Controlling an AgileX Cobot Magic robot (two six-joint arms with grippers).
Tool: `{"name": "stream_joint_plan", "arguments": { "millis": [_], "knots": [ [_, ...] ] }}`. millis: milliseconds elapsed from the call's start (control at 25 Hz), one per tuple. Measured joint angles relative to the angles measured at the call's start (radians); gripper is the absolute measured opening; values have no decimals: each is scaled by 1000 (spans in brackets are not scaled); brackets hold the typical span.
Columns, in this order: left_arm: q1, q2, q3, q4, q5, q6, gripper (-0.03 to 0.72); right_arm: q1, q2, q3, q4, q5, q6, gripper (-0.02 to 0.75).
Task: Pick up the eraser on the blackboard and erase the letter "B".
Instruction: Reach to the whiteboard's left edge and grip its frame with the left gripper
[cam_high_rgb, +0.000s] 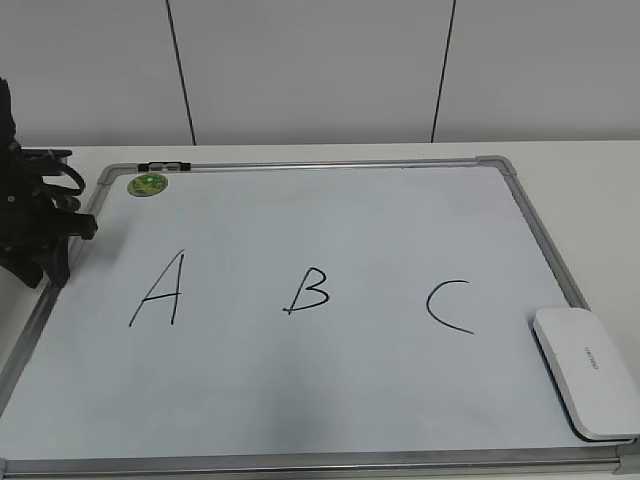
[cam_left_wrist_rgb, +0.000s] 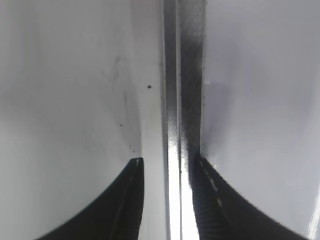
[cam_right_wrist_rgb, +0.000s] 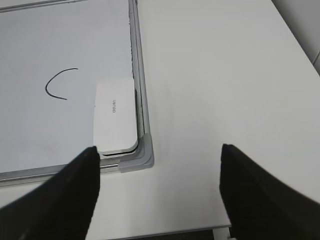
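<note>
The white blackboard (cam_high_rgb: 350, 400) lies flat on the table with black letters "A" (cam_high_rgb: 160, 290), "B" (cam_high_rgb: 308, 291) and "C" (cam_high_rgb: 448, 305). The white eraser (cam_high_rgb: 588, 372) lies at the board's front right corner; in the right wrist view it (cam_right_wrist_rgb: 116, 116) sits beside the "C" (cam_right_wrist_rgb: 60, 84). My right gripper (cam_right_wrist_rgb: 159, 150) is wide open and empty, hovering over the bare table just outside that corner. My left gripper (cam_high_rgb: 55, 272) is at the board's left edge; its fingers (cam_left_wrist_rgb: 167, 162) are a little apart with the silver frame (cam_left_wrist_rgb: 182, 75) running between them.
A small green round magnet (cam_high_rgb: 148, 184) sits at the board's far left corner, with a black and white piece (cam_high_rgb: 163, 166) on the top frame beside it. White table (cam_right_wrist_rgb: 215, 75) extends right of the board to its edge. A white panelled wall stands behind.
</note>
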Motion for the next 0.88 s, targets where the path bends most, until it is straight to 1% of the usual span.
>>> {"name": "stream_joint_plan", "arguments": {
  "millis": [280,360,440,640,680,880],
  "knots": [
    [0,3,-2,0,0,0,242,0,0,0,0,0,0,555],
    [0,3,-3,0,0,0,231,0,0,0,0,0,0,555],
    [0,3,-3,-7,0,0,190,0,0,0,0,0,0,555],
    [0,8,-7,-11,0,0,55,0,0,0,0,0,0,555],
    [0,8,-7,-11,0,0,38,0,0,0,0,0,0,555],
    [0,8,-7,-14,2,-2,25,0,0,0,10,0,0,555]
  ]
}}
